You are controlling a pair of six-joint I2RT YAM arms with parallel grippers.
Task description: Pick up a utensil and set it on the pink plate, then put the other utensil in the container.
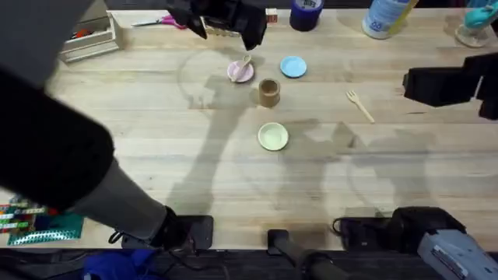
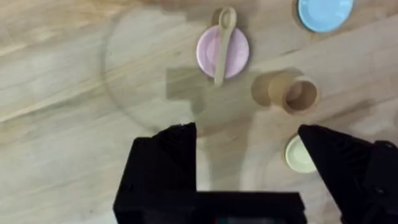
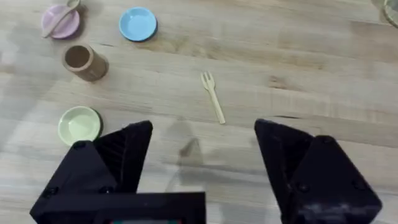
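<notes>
Overhead: spoon [image 1: 245,64] across pink plate [image 1: 240,72].

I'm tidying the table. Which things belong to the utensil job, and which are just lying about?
Job: spoon lying across the pink plate; fork on the table; brown container.
Lying about: blue plate; yellow-green plate; scissors; tape roll.

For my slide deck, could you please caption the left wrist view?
Open left gripper above the table, wooden spoon lying across the pink plate, brown container beside it.
</notes>
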